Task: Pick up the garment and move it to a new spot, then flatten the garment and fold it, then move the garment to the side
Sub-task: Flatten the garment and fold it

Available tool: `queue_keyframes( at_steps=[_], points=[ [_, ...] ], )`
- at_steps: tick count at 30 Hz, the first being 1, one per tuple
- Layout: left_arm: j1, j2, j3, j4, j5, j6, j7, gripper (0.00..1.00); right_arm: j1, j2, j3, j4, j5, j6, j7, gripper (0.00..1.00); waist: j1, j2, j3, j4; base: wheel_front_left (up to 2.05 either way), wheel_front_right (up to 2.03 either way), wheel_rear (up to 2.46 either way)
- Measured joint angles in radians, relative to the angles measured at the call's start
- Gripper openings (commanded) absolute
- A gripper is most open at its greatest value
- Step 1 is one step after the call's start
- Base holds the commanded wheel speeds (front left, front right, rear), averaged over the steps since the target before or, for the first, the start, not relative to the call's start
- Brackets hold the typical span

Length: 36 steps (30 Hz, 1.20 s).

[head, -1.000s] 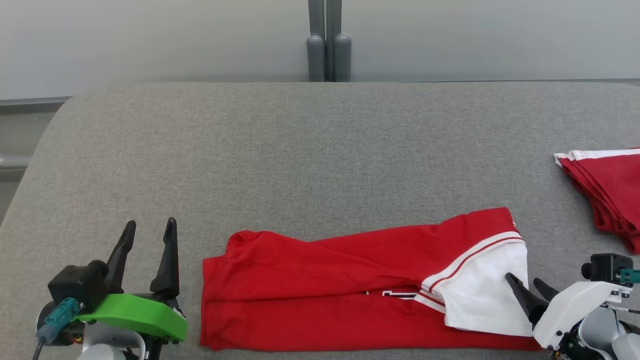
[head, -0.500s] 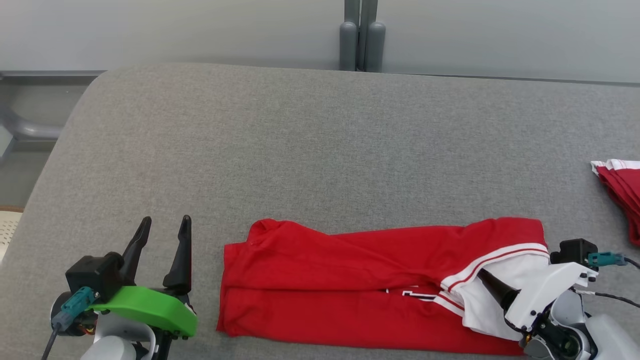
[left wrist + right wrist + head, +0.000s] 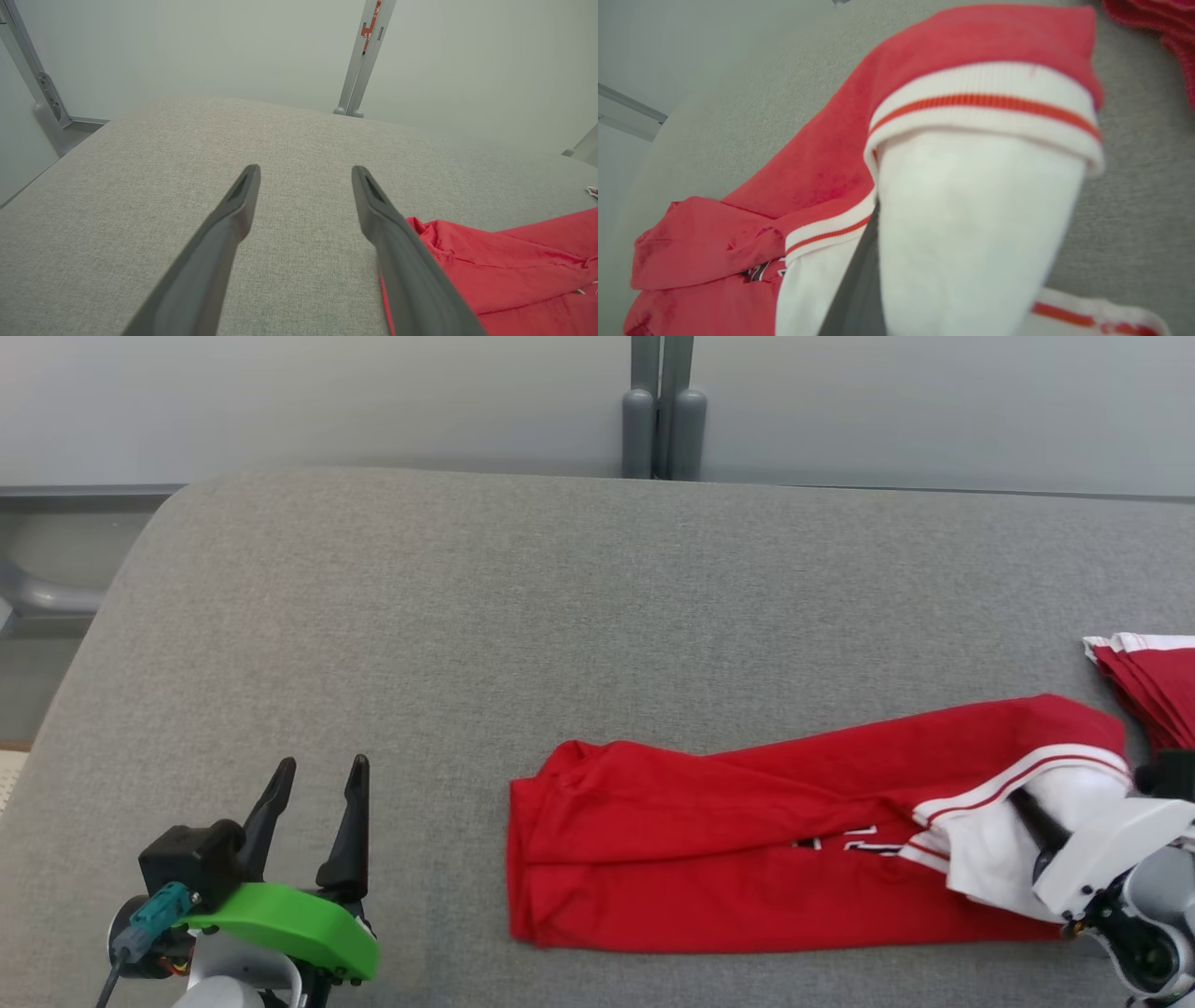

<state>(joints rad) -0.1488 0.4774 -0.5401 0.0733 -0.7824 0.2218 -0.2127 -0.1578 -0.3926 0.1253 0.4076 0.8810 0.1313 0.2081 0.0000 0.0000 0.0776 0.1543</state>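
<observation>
Two pincers inspected. The folded red garment (image 3: pixel 728 859) lies lengthwise on the grey desk (image 3: pixel 560 616). The right pincer (image 3: pixel 1022 800) is at the garment's right end, clenched on the white, red-striped cloth there. One dark finger (image 3: pixel 859 289) shows; the other is hidden under cloth. The left pincer (image 3: pixel 317 775) stands left of the garment and apart from it, fingers spread, holding nothing. A stack of red cloth (image 3: pixel 1153 695) lies just beside the garment's right end. A grey post (image 3: pixel 663 420) stands behind the garment, past the desk's far edge.
</observation>
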Motion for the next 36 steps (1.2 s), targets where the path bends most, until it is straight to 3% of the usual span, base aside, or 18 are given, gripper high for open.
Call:
queue_keyframes(
  at_steps=[6, 10, 15, 19, 24, 30, 31, 32, 33, 34, 36],
  points=[
    [0.006, -0.012, -0.006, 0.004, -0.004, 0.0, -0.001, 1.0, -0.011, -0.091, -0.049, -0.097, -0.052, 0.0, 0.046, 0.0, 0.0, 0.0, -0.012, -0.051, 0.0, 0.0, 0.0],
    [0.006, -0.02, -0.012, 0.014, -0.007, -0.001, -0.001, 1.0, -0.012, -0.065, -0.038, -0.222, -0.069, -0.001, 0.12, 0.0, 0.0, 0.0, -0.029, -0.069, 0.0, 0.0, 0.0],
    [0.006, -0.029, -0.023, 0.023, -0.01, -0.005, 0.001, 1.0, -0.014, 0.049, 0.012, -0.37, -0.105, -0.001, 0.252, 0.0, 0.0, 0.0, -0.05, -0.064, 0.0, 0.0, 0.0],
    [0.001, -0.039, -0.034, 0.033, -0.012, -0.012, 0.009, 1.0, -0.042, 0.183, 0.049, -0.394, -0.152, -0.001, 0.338, 0.0, 0.0, 0.0, -0.053, -0.034, 0.0, 0.0, 0.0],
    [-0.017, -0.055, -0.053, 0.053, -0.013, -0.027, 0.018, 1.0, -0.073, 0.306, 0.039, -0.304, -0.264, -0.001, 0.42, 0.0, 0.0, 0.0, -0.045, 0.025, 0.0, 0.0, 0.0],
    [-0.032, -0.06, -0.056, 0.076, -0.016, -0.035, 0.023, 1.0, -0.097, 0.341, 0.031, -0.168, -0.332, -0.001, 0.449, 0.0, 0.0, 0.0, -0.031, 0.102, 0.0, 0.0, 0.0],
    [-0.033, -0.06, -0.057, 0.081, -0.017, -0.037, 0.024, 1.0, -0.097, 0.342, 0.029, -0.148, -0.336, -0.001, 0.444, 0.06, 0.0, 0.0, -0.029, 0.111, 0.0, 0.0, 0.0],
    [-0.033, -0.06, -0.057, 0.085, -0.018, -0.038, 0.024, 1.0, -0.098, 0.342, 0.031, -0.13, -0.339, -0.001, 0.434, 0.41, 0.0, 0.0, -0.026, 0.121, 0.0, 0.0, 0.0],
    [-0.034, -0.06, -0.057, 0.088, -0.018, -0.038, 0.023, 1.0, -0.102, 0.341, 0.039, -0.117, -0.326, -0.001, 0.417, 0.88, 0.0, 0.0, -0.023, 0.129, 0.0, 0.0, 0.0],
    [-0.035, -0.06, -0.056, 0.09, -0.019, -0.038, 0.023, 1.0, -0.107, 0.341, 0.048, -0.107, -0.318, -0.001, 0.404, 1.0, 0.0, 0.0, -0.02, 0.134, 0.0, 0.0, 0.0],
    [-0.036, -0.06, -0.051, 0.092, -0.023, -0.038, 0.018, 1.0, -0.122, 0.342, 0.078, -0.099, -0.275, -0.001, 0.368, 1.0, 0.0, 0.0, -0.012, 0.138, 0.0, 0.0, 0.0]
  ],
)
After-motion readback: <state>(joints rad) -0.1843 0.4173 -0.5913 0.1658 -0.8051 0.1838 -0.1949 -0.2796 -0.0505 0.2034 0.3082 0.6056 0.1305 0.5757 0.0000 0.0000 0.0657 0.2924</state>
